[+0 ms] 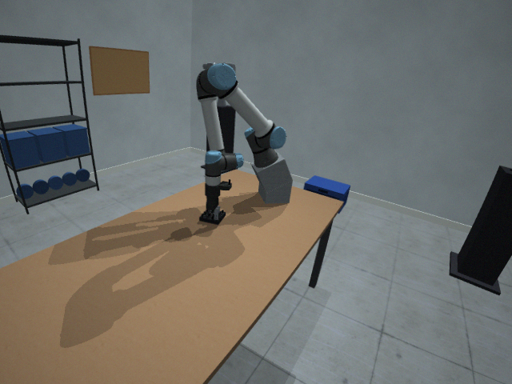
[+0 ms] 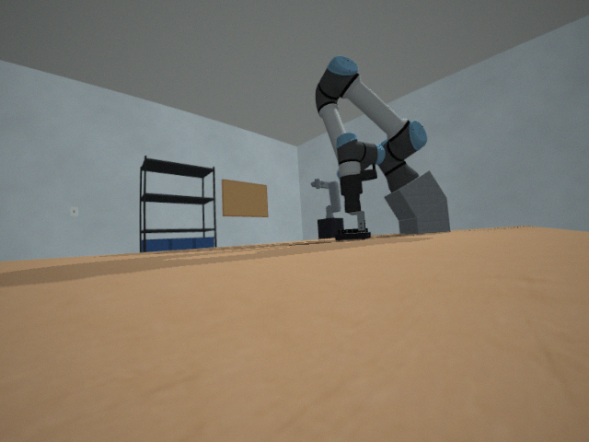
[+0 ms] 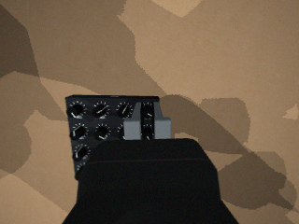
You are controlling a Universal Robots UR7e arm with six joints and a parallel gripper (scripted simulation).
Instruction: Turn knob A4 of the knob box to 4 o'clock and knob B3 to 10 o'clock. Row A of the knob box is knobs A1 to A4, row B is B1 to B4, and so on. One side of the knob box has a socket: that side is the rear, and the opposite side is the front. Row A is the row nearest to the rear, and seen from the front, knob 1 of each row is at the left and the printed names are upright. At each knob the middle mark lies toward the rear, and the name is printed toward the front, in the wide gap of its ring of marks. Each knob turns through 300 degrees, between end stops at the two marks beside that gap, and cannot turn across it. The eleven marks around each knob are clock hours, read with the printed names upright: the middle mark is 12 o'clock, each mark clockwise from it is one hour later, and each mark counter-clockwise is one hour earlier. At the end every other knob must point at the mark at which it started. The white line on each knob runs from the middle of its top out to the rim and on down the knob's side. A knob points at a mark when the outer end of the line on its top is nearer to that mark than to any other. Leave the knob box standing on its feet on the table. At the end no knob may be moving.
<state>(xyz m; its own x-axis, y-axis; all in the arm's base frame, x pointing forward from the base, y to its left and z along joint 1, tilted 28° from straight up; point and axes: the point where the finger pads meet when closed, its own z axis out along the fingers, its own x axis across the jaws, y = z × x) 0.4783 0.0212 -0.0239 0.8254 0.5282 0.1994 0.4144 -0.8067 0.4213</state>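
The black knob box (image 1: 210, 220) (image 2: 352, 236) (image 3: 89, 122) stands on the table, its socket side not clearly visible. My gripper (image 1: 214, 214) (image 2: 361, 227) (image 3: 148, 111) points straight down at the box's top right corner in the wrist view, its grey fingers on either side of knob A4 (image 3: 148, 113) and seemingly shut on it. A4's white line points to the lower right, about 4 o'clock. Knob B3 (image 3: 121, 133) is mostly hidden behind the left finger, so its line cannot be read. Knob B4 (image 3: 148, 133) shows between the fingers, nearer the gripper body.
Knobs A3 (image 3: 124, 110), A2 (image 3: 100, 110) and A1 (image 3: 76, 111) stand in the same row, A3 close beside the left finger. The gripper body hides much of the lower rows. The wooden table (image 1: 264, 256) carries the arm's grey pedestal (image 1: 274, 183) behind the box.
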